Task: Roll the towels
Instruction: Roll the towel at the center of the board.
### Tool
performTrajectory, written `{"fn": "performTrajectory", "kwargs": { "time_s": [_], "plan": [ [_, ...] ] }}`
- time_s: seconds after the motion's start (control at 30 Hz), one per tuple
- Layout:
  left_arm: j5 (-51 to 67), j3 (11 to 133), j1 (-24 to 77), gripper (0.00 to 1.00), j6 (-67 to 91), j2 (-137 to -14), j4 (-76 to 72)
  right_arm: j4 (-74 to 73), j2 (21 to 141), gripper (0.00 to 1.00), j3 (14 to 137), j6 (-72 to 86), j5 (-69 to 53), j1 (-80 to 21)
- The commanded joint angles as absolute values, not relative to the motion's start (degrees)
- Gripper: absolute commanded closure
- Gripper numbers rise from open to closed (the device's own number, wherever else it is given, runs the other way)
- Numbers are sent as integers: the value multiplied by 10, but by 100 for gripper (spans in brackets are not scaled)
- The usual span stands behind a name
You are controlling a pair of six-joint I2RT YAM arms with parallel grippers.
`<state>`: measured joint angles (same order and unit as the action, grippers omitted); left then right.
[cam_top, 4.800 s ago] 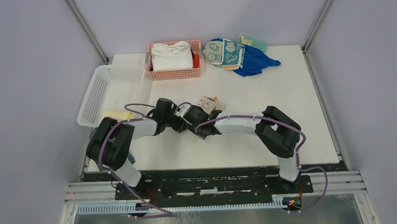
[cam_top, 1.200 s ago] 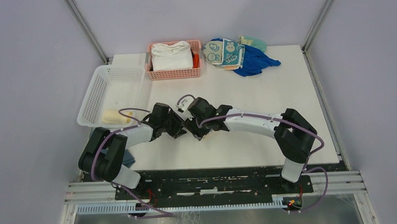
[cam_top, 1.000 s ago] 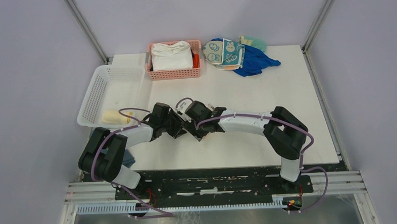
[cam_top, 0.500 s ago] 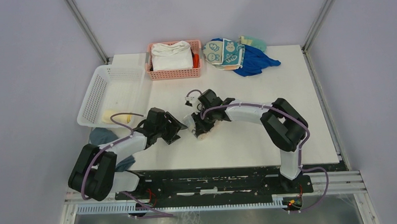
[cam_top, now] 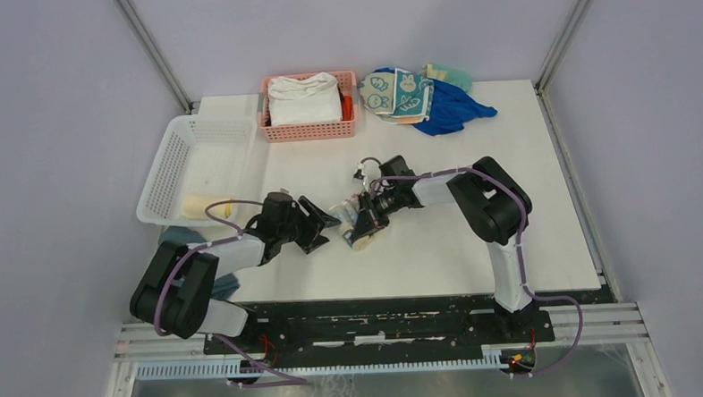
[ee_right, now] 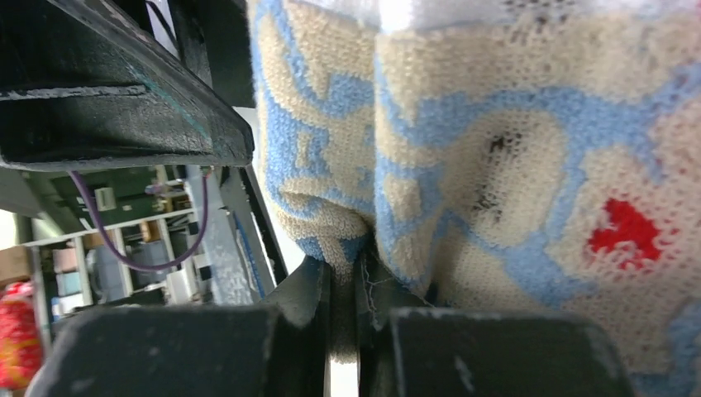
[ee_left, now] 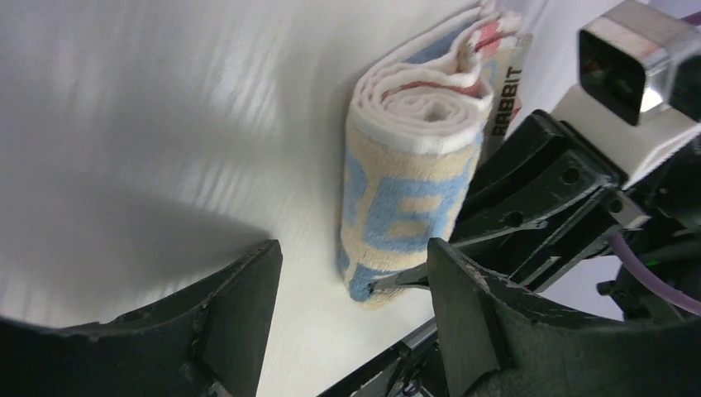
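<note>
While the right gripper [ee_right: 343,302] pinches only a thin outer fold of the rolled towel [ee_left: 413,190] near centre, the left gripper [ee_left: 351,285] stands wide just left of it, not touching. Any pull could unwind the roll, since nothing pins its loose end.

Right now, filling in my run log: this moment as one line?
left gripper: open, beside towel | right gripper: shut on towel | towel: rolled, on table

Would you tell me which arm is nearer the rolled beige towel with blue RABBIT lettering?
Right. The right arm has its jaws pinched shut on the rolled beige towel; the left arm has its open jaws beside it, apart.
</note>
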<state>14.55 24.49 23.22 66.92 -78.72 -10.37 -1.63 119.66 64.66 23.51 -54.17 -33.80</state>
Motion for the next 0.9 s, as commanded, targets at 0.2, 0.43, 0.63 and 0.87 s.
{"fn": "performTrajectory", "kwargs": {
  "time_s": [0.2,0.43,0.63,0.87],
  "plan": [
    [162,291,232,35,693,-913,-192,-71,1248,97,648,231,-516,-318],
    [144,302,235,58,691,-975,-180,-96,1204,87,649,223,-466,-322],
    [85,300,240,74,699,-910,-101,-167,1105,64,647,177,-341,-344],
    [8,336,246,81,713,-818,57,-210,972,36,642,109,-99,-443]
  ]
}}
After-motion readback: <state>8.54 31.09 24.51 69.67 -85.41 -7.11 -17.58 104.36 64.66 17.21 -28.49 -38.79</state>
